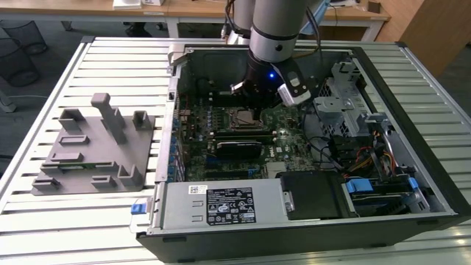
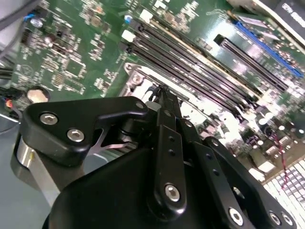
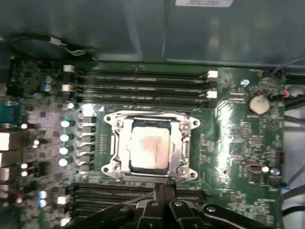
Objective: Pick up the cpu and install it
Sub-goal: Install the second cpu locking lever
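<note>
The cpu (image 3: 149, 148) lies flat in the open metal socket frame (image 3: 116, 143) on the green motherboard (image 3: 238, 138), its pale silvery top facing up. In the exterior view the socket (image 1: 244, 116) sits in the middle of the open computer case, just below the arm's wrist (image 1: 269, 77). My gripper (image 3: 164, 187) hovers beside the socket's edge, apart from the cpu, with its black fingers pressed together and nothing between them. In the second wrist view the fingertips (image 2: 159, 91) come together as one point over the board.
A grey plastic fixture (image 1: 92, 149) stands on the slatted table at the exterior view's left. Inside the case are memory slots (image 3: 143, 81), a coin battery (image 3: 259, 103), a power supply (image 1: 220, 204), a drive cage (image 1: 346, 107) and loose cables (image 1: 368, 160). The case walls (image 1: 412, 116) ring the board.
</note>
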`<state>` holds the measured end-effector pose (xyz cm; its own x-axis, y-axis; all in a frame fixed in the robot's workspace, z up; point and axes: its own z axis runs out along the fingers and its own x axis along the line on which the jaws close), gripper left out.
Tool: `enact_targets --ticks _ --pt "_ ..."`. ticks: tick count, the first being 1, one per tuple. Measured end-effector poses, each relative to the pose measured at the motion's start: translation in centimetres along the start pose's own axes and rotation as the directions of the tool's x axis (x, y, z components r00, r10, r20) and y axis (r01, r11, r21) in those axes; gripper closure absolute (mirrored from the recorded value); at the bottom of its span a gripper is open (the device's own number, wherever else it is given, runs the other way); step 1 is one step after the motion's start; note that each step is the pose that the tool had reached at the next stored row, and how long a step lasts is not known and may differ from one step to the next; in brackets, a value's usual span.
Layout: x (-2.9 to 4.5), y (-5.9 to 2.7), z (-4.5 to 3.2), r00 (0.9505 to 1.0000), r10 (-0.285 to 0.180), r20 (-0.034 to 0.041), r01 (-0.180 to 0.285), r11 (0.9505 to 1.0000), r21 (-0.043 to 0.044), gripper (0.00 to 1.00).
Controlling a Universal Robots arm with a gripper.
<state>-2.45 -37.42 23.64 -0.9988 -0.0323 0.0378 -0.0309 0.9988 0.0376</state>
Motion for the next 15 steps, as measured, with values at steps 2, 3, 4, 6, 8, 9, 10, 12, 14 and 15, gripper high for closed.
enact_targets --ticks 2,3,4,6,8,9,10,12,14,15 --pt "0.01 -0.12 -0.01 0.9999 0.0 -0.0105 0.0 1.0 -0.0004 0.89" --pt "0.01 -0.28 0.0 0.9999 0.0 -0.0106 0.0 1.0 -0.0005 0.89" --pt "0.01 -0.46 0.01 0.9999 0.0 -0.0106 0.0 1.0 -0.0006 0.89" --pt "0.03 -0.9 0.02 0.9999 0.0 -0.0107 0.0 1.0 -0.0007 0.89" --pt "0.11 -1.26 0.02 0.9999 0.0 -0.0107 0.0 1.0 -0.0006 0.89" --pt "0.22 -1.34 0.04 0.9999 0.0 -0.0107 0.0 1.0 -0.0006 0.89" --pt "0.36 -1.35 0.06 0.9999 -0.001 -0.0106 0.001 1.0 -0.0007 0.89" --pt "0.67 -1.34 0.08 0.9999 -0.002 -0.0107 0.002 1.0 -0.0006 0.89" --pt "0.98 -1.34 0.1 0.9999 -0.004 -0.0108 0.004 1.0 -0.0005 0.89" --pt "1.12 -1.33 0.1 0.9999 -0.004 -0.0108 0.004 1.0 -0.0005 0.89"
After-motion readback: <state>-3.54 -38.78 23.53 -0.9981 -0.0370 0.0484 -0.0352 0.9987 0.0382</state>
